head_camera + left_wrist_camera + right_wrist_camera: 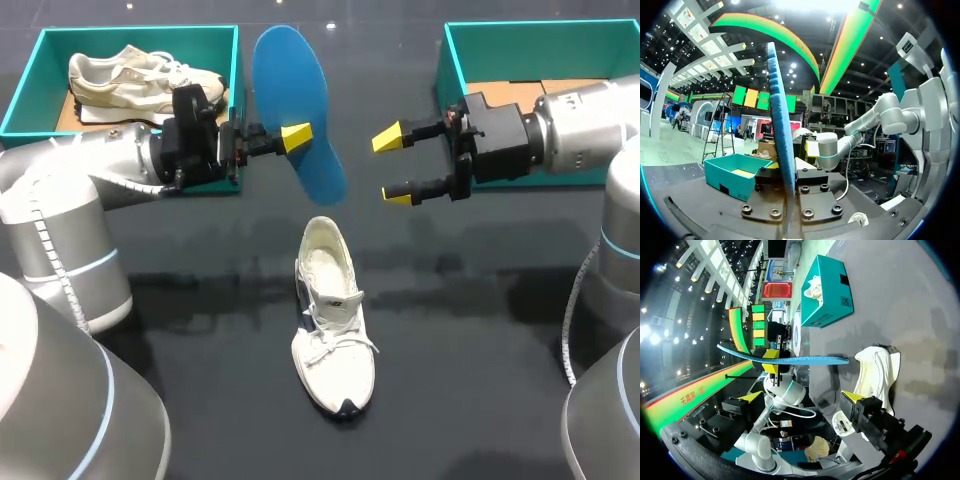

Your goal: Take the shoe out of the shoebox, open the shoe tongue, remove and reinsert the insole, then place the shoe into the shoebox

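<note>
A worn shoe (pixel 140 78) lies in the left box (pixel 30 85). The left claw (pixel 297 137) is clamped on the blue insole (pixel 293 95), held aloft on edge. The white shoe (pixel 333 320) sits mid-counter (pixel 480 330). The right claw (pixel 393 166) stands apart near the right box (pixel 452 62).

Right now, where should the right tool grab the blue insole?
Probably the end of the insole nearest the shoe, coming in from the right. The left tool holds its middle, and it's thin and flat, so the open right tool should pinch both faces.
</note>
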### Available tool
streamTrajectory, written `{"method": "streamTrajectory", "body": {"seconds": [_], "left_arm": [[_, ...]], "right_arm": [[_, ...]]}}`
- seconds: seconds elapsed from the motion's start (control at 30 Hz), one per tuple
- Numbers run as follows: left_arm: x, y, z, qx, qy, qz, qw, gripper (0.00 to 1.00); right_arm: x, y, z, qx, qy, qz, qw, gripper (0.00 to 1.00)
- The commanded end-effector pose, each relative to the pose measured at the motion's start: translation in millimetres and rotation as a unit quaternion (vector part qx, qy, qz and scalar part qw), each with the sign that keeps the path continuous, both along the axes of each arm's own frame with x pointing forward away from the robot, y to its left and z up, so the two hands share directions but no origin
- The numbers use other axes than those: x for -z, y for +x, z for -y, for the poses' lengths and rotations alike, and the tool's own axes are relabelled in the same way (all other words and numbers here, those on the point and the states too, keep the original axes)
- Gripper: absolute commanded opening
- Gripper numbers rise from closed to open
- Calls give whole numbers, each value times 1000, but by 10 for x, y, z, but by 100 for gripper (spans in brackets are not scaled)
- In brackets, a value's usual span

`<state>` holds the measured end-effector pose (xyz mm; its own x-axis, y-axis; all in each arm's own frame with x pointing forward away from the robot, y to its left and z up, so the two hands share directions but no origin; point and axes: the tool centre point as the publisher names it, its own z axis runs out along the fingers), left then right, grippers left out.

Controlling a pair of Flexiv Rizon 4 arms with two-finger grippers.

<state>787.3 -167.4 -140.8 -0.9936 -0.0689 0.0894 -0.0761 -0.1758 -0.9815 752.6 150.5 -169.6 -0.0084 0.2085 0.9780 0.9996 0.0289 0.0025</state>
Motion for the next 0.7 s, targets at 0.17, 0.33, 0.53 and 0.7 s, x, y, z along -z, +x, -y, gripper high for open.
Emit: {"method": "streamTrajectory", "body": {"seconds": [0.17, 0.33, 0.53, 0.7], "left_arm": [[69, -36, -107, -9, 30, 200, 979, 0], [89, -91, -166, -23, 40, 312, 949, 0], [205, -148, -205, -60, 79, 551, 829, 0], [205, -148, -205, -60, 79, 551, 829, 0]], "right_arm": [[1, -1, -12, 0, -1, 0, 1000, 100], [1, -1, -12, 0, -1, 0, 1000, 100], [1, -1, -12, 0, -1, 0, 1000, 100], [1, -1, -12, 0, -1, 0, 1000, 100]]}}
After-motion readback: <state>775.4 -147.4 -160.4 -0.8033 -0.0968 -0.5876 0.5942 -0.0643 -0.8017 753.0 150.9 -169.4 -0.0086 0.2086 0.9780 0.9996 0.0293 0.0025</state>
